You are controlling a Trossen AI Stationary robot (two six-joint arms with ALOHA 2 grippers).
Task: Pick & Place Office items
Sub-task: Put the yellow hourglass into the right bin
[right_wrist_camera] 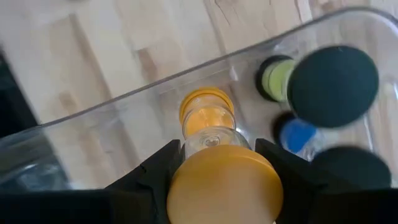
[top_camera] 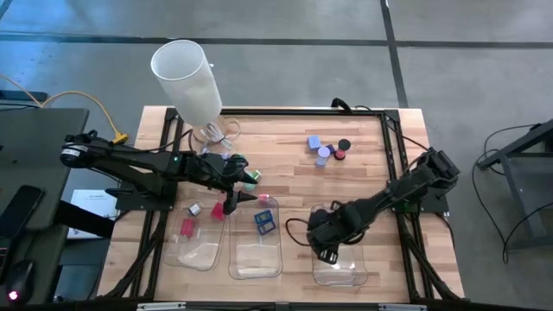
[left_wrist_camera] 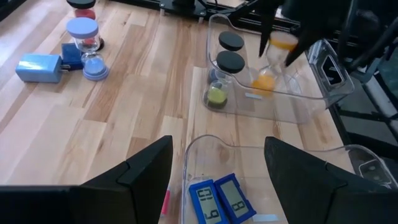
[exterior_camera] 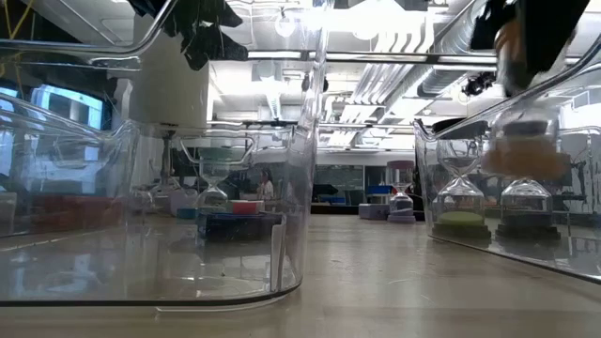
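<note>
On the wooden tabletop (top_camera: 294,186) three clear trays sit in a row along the near edge; the left tray (top_camera: 197,246) holds small pink pieces (top_camera: 187,228), with more pink and green bits lying just beyond its far rim beside a tall white cylinder (top_camera: 188,79); the left hand (top_camera: 232,200) hovers over the gap between the left and middle trays, its fingers (left_wrist_camera: 134,177) spread apart and pinching nothing; the middle tray (top_camera: 256,250) holds two blue timers (left_wrist_camera: 221,199) lying side by side; the right hand (top_camera: 327,250) hangs over the right tray (left_wrist_camera: 292,93) with its two fingers (right_wrist_camera: 155,171) pressed against the sides of an orange-capped hourglass (right_wrist_camera: 214,158), which it pinches upright inside the tray; two black-capped hourglasses (left_wrist_camera: 230,53), one with green sand, stand in the same tray just beside it; farther back on the tabletop, well apart from the trays, a cluster of purple, red and black-capped pieces (top_camera: 327,149) stands together.
</note>
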